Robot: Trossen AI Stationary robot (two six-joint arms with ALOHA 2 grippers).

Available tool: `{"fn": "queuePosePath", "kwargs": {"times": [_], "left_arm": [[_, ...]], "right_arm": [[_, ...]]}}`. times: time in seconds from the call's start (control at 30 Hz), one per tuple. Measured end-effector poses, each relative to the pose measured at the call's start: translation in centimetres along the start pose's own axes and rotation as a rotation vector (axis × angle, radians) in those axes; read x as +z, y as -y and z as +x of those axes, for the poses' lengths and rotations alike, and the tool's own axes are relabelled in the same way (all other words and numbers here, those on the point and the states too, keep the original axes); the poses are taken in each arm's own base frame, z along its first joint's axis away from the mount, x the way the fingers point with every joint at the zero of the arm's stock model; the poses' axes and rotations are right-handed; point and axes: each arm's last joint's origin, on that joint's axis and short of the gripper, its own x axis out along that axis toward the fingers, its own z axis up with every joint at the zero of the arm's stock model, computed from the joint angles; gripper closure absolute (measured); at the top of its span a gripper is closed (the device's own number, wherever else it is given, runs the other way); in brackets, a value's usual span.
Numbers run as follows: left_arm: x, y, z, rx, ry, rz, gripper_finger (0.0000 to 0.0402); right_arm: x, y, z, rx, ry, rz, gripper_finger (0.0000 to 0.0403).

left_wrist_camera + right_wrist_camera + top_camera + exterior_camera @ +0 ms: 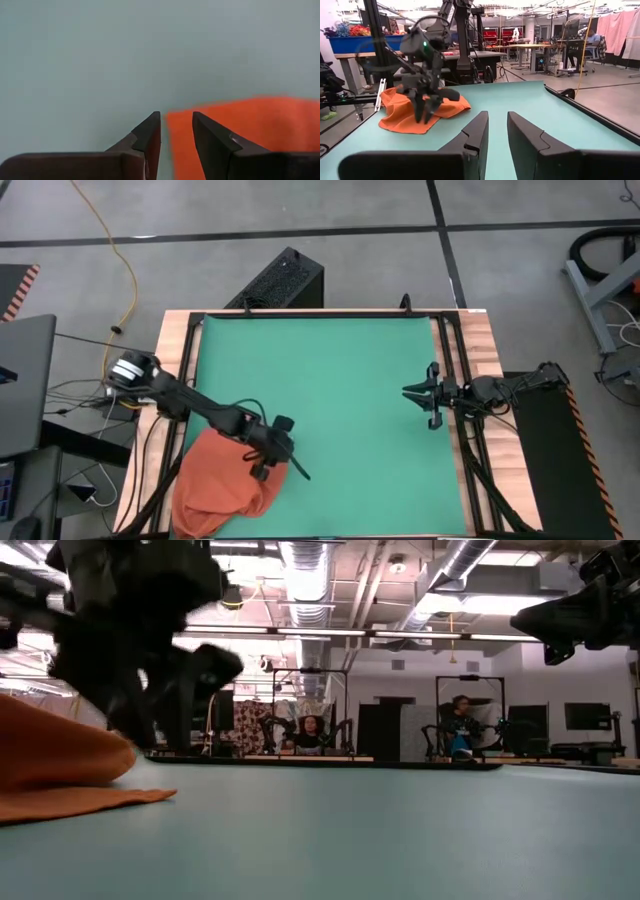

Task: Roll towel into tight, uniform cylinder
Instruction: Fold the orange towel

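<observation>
The left tool [268, 463] hangs low over the near left part of the table, at the right-hand edge of the orange-red soft cloth towel [215, 485]. In the left wrist view its two dark fingers [148, 135] stand a narrow gap apart with nothing between them, their tips just above the towel's edge [240, 135] and the mat; whether they touch the cloth is hard to tell. From the right wrist view the same tool [426, 107] points downward at the crumpled cloth [402, 112].

The towel lies in a loose, rumpled heap at the near left corner of the flat green mat [330, 380], partly spilling over the mat's left edge, not rolled. In the low view it rises as a soft orange mound [55, 765] with a thin flap flat on the mat.

The right tool [432, 395] waits well apart at the right edge of the mat, raised above it, its fingers [475, 132] slightly apart and empty.

The mat covers a light wooden table [480, 340] with black rails along its sides. Behind the table, two people [310, 730] sit far off in the room.
</observation>
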Motion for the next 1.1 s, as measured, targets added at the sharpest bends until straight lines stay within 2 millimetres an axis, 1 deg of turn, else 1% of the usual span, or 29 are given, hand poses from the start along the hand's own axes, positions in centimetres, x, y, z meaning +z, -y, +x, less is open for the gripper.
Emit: {"fn": "queuePosePath", "kwargs": {"times": [0.1,0.3,0.43,0.53,0.63,0.87,1.0,1.1], "left_arm": [[-0.3,0.0,0.7,0.005,-0.026,-0.023,0.0298],[-1.0,0.3,0.8,-0.003,-0.064,-0.021,0.0298],[-1.2,1.1,0.8,-0.006,-0.088,0.033,0.0298],[-1.5,1.6,0.8,0.032,-0.115,0.079,0.0298],[-1.7,1.7,0.8,0.072,-0.128,0.093,0.0298],[-2.9,1.7,1.1,0.044,-0.130,0.067,0.0300],[-3.3,1.7,1.2,0.042,-0.132,0.047,0.0317],[-3.4,1.6,1.2,0.041,-0.147,0.031,0.0347]], "right_arm": [[0.0,0.0,0.0,0.016,-0.002,-0.001,0.0307],[0.0,-0.1,0.0,0.025,-0.003,-0.001,0.0307],[0.0,-0.1,0.0,0.025,-0.003,-0.001,0.0307],[0.0,-0.1,0.0,0.025,-0.003,-0.001,0.0307],[0.0,-0.1,0.0,0.025,-0.004,-0.001,0.0307],[0.0,-0.1,0.0,0.025,-0.004,-0.001,0.0307],[0.0,-0.1,0.0,0.023,-0.003,-0.001,0.0307],[0.0,-0.1,0.0,0.023,-0.003,-0.001,0.0307]]}}
